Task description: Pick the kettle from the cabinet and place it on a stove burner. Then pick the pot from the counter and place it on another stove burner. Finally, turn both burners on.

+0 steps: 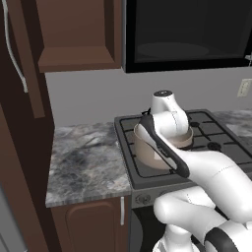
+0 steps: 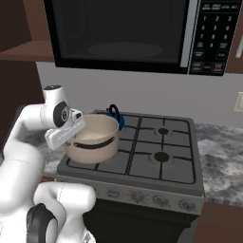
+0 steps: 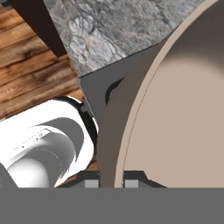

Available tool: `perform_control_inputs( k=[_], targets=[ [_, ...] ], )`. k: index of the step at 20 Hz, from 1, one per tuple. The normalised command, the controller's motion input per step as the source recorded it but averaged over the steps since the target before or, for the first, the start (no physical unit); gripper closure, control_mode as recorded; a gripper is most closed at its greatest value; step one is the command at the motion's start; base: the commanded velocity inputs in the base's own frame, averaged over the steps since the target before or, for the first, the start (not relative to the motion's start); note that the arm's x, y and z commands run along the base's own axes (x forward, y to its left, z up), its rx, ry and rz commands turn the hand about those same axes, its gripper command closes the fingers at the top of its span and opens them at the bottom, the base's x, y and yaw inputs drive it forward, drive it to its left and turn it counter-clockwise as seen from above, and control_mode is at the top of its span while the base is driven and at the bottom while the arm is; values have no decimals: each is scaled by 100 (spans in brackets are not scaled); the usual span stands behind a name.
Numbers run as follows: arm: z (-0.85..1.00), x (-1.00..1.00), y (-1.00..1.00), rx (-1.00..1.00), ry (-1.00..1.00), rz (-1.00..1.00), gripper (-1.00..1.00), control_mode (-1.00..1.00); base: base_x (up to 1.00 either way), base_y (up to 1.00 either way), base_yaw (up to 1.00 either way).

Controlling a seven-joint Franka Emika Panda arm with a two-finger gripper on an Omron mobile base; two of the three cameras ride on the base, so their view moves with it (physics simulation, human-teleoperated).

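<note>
Gripper pinches the rim of the pot, one finger inside the wall, one outside; fingertips cut off at the bottom of the hand view. From the left base view the arm covers most of the pot, and the hand itself is in plain view across the rim. From the right base view the fingers are lost behind the pot's near-left rim.

Pot sits over the front-left stove burner, which it hides; whether its base touches the grate cannot be told. Kettle just behind the pot on the back-left burner, lower body hidden by the pot rim. Two right-side burners bare, well away from the gripper.

Grey steel stove with dark grates, knobs along the front edge. Grey veined counter left of the gripper, brown cupboards under it. Wood-plank floor below in the hand view. Open cabinet up and left, door swung out, whitish handle partly cut off. Black microwave overhead; keypad labels too small to read. Wall outlet far right.
</note>
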Motion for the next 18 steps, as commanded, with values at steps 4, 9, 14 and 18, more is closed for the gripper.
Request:
perform_control_inputs(
  k=[4, 9, 14, 18],
  targets=[
    [0, 18, -19, 0, 0, 0, 100, -100, 0, 0, 0],
    [-5, 15, -11, 0, 0, 0, 100, -100, 0, 0, 0],
    [-12, 16, -4, 0, 0, 0, 100, -100, 0, 0, 0],
    [-12, 14, -1, 0, 0, 0, 100, -100, 0, 0, 0]
  ],
)
